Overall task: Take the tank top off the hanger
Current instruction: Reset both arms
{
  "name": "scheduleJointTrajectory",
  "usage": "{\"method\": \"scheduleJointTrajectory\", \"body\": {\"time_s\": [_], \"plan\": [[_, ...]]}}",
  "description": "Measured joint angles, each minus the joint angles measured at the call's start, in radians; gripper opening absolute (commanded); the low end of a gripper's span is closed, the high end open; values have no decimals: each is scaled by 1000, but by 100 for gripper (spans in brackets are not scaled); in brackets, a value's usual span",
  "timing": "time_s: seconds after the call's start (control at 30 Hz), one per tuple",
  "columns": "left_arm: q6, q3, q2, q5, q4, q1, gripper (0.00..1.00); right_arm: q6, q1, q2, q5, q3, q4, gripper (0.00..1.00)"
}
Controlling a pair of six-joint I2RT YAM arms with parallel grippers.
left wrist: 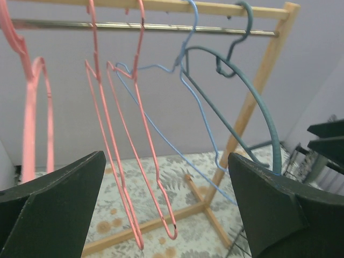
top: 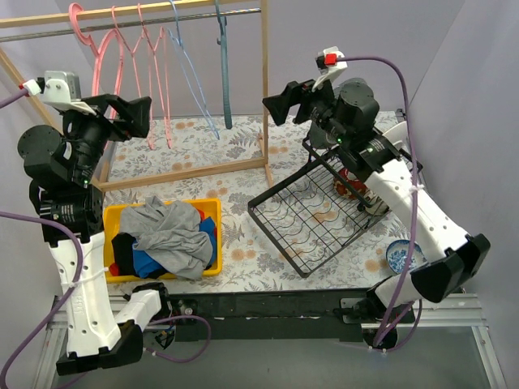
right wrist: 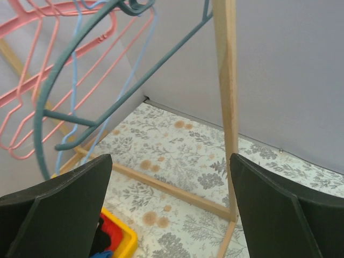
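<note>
The flowered table (top: 243,207) carries a wooden clothes rail (top: 265,89) at the back. A tilted black wire rack (top: 316,219) sits on the right, and a yellow bin (top: 217,243) sits near the left arm. The hangers (top: 227,97) on the rail, pink, blue and teal, all hang bare. A grey garment (top: 174,235), probably the tank top, lies crumpled on top of the clothes in the bin. The left gripper (top: 148,116) and right gripper (top: 270,111) are both raised near the rail, fingers spread wide and holding nothing.
</note>
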Motion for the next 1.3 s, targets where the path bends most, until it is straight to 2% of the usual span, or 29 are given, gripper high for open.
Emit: {"method": "scheduleJointTrajectory", "body": {"time_s": [0.33, 0.6, 1.3], "plan": [[-66, -143, -97, 171, 0, -47, 98, 73, 0, -247, -105, -172, -140, 99], [-144, -261, -186, 285, 24, -72, 98, 136, 0, -439, -180, -388, -90, 98], [-180, -285, -248, 299, 27, -76, 98, 200, 0, -472, -250, -417, -61, 99]]}}
